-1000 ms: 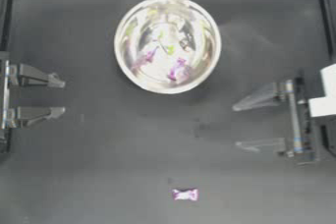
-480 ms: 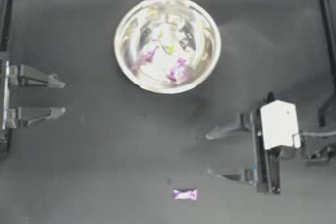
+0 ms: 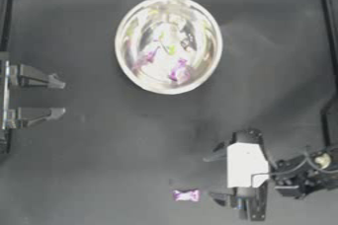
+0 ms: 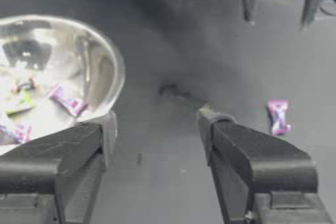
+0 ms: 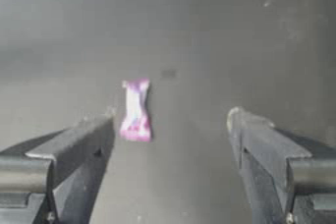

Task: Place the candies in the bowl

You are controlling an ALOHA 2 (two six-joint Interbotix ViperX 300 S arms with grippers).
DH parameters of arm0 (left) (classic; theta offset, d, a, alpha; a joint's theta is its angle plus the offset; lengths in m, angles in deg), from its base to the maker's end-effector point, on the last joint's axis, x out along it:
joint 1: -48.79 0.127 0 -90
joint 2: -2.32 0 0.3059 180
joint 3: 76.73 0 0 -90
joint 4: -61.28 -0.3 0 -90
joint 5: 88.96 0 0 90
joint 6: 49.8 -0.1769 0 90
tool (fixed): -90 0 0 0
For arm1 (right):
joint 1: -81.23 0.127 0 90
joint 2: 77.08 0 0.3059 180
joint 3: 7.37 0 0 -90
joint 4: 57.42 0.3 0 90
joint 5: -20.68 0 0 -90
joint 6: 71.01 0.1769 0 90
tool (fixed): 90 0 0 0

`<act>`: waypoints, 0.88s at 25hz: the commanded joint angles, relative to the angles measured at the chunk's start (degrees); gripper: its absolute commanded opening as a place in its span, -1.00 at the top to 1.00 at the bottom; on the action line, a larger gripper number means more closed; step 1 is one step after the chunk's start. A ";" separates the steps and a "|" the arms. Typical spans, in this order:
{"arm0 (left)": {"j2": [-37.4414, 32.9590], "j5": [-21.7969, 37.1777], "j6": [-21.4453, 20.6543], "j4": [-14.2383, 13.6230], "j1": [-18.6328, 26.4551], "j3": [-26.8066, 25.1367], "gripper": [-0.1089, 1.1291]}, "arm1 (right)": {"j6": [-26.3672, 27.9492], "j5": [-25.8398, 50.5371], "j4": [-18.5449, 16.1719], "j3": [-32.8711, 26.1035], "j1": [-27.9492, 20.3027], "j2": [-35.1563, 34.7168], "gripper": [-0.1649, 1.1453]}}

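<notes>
Your right gripper [image 3: 218, 177], jaws apart, sits just beside the 1 loose pink candy [image 3: 186, 196], far from the bowl [image 3: 168, 45]; the left gripper [image 3: 59, 98] is parked open.

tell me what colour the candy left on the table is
Pink-purple candy, clearest in the right wrist view.

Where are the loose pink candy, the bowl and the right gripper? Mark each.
pink candy [image 3: 186, 196]: top view, middle of the wrapper lying on the table.
bowl [image 3: 121, 46]: top view, its left rim.
right gripper [image 3: 216, 177]: top view, midway between its open fingertips, beside the candy.
</notes>
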 commanded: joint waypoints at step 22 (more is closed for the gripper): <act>0.09 -0.70 0.18 0.00 -0.09 1.14 -0.59 | -24.87 7.29 23.29 -17.93 -4.92 -19.86 -0.73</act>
